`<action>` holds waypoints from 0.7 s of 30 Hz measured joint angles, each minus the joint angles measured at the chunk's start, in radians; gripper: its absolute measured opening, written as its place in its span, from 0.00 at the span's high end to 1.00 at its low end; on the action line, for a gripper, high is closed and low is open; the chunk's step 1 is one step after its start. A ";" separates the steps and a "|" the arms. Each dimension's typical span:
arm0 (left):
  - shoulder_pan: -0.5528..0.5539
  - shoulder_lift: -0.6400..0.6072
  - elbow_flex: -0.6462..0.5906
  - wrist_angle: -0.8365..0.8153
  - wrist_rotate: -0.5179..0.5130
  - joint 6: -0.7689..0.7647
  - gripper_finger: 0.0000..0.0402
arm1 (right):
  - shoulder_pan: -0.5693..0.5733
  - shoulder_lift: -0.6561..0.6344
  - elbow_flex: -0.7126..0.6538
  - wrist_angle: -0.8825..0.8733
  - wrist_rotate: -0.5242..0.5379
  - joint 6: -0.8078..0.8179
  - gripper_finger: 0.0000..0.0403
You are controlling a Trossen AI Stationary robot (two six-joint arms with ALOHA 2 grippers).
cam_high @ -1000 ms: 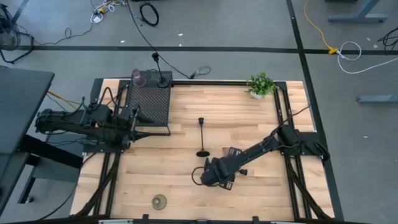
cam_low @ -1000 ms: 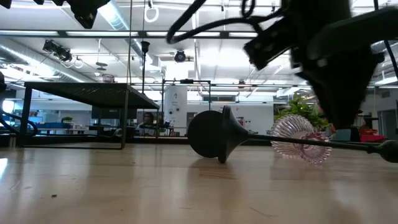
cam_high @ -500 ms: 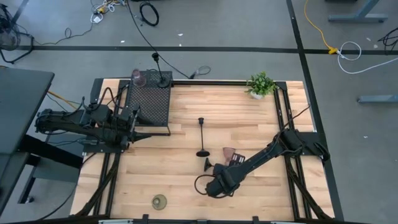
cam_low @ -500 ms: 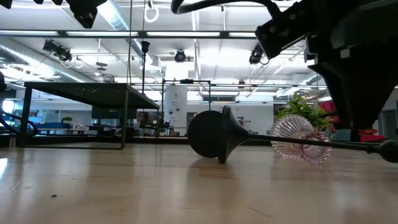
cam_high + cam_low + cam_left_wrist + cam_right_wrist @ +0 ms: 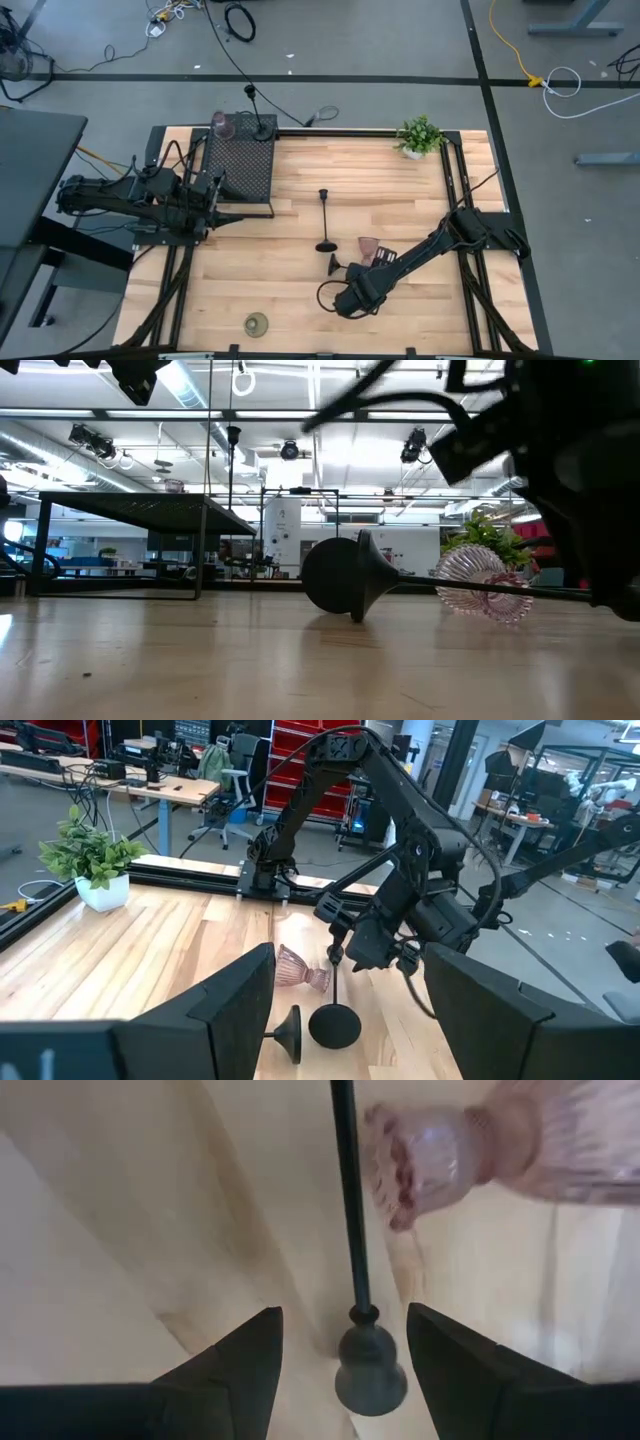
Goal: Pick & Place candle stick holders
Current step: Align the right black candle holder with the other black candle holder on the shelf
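You won't find any readable text, label, brand, number or sign in any view. Nothing legible on the arms, the table or the room behind.
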 joint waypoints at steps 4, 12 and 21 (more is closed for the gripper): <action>0.000 0.000 0.000 0.000 0.000 0.000 0.36 | 0.000 0.000 -0.025 0.020 0.000 0.014 0.47; 0.000 0.000 0.000 0.000 0.000 0.001 0.36 | 0.000 0.000 -0.038 0.083 0.035 -0.011 0.47; 0.000 0.000 0.000 0.000 0.000 0.001 0.36 | 0.000 0.000 -0.038 0.084 0.035 0.001 0.62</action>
